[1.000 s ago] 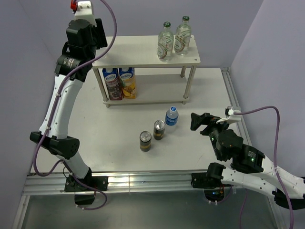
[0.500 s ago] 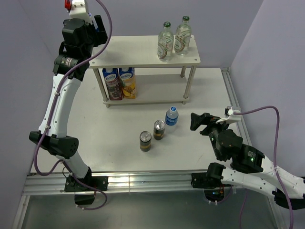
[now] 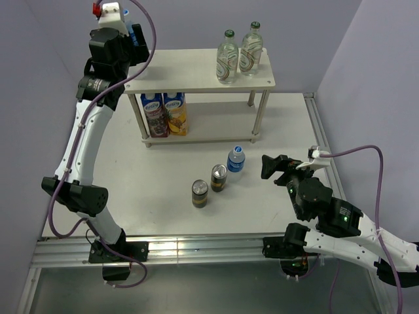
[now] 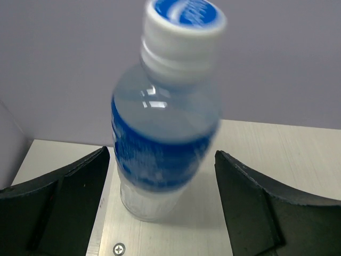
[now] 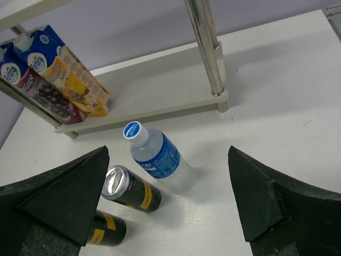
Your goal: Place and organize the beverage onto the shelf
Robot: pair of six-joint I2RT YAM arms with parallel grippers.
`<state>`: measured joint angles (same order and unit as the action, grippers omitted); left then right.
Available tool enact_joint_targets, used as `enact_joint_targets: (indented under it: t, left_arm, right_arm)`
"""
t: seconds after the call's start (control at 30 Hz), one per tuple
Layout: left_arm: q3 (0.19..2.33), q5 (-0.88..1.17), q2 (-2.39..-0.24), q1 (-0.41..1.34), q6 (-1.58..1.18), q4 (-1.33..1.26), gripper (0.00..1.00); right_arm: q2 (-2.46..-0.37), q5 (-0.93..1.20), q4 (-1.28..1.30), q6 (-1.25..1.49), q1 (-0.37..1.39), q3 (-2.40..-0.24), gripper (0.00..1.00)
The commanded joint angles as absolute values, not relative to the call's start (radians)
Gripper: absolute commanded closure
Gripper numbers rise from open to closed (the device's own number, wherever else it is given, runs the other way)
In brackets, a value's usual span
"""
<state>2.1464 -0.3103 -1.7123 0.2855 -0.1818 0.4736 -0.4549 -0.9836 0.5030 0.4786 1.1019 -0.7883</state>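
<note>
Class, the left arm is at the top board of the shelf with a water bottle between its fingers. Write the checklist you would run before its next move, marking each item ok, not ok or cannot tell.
1. Left tool jaws spread: ok.
2. Fingers off the shelf water bottle: cannot tell, the gaps are slim.
3. Its base on the top board: ok, though near the left end.
4. Bottle upright: cannot tell, the picture is blurred.
5. Two glass bottles standing at the right end, out of the way: ok.
6. Right tool open toward the table water bottle and two cans: ok.
</note>
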Motion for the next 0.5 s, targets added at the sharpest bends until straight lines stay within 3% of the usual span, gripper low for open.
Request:
enact_joint_targets:
  t: [0.0,0.47]
  left_arm:
    - [2.125,-0.290,-1.686,0.282,-0.190,0.425,0.14]
    - [1.961,-0.301,-1.631,0.281,-0.209,0.376,0.12]
  right_arm:
    - [-0.460,-1.012,0.494,0.491,1.109,-0.778,0.01]
    - [-0.463,-1.017,0.492,0.494,1.108,-0.776,0.01]
